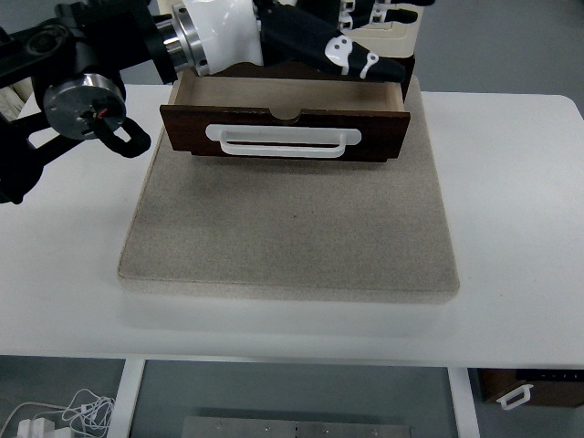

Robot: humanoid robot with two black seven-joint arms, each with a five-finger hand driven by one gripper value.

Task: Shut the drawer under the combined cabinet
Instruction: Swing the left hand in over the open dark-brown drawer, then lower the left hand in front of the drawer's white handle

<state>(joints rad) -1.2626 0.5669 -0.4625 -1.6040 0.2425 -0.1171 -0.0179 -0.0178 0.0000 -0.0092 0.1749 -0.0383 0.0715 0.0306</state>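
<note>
The drawer (287,132) stands pulled out toward me, with a dark brown front, a white handle (284,140) and an empty light wooden inside. The beige cabinet (398,33) it belongs to is mostly cut off by the top edge. My left arm comes in from the upper left, with black joints and a white forearm (222,33). My left hand (339,47), black with white knuckle pieces, lies over the drawer's back edge against the cabinet, its fingers relaxed and holding nothing. It does not touch the drawer front.
The drawer and cabinet rest on a grey-beige mat (292,228) on a white table (511,182). A brown box with a white handle (529,391) sits below the table at the bottom right. White cables (55,415) lie on the floor at the bottom left.
</note>
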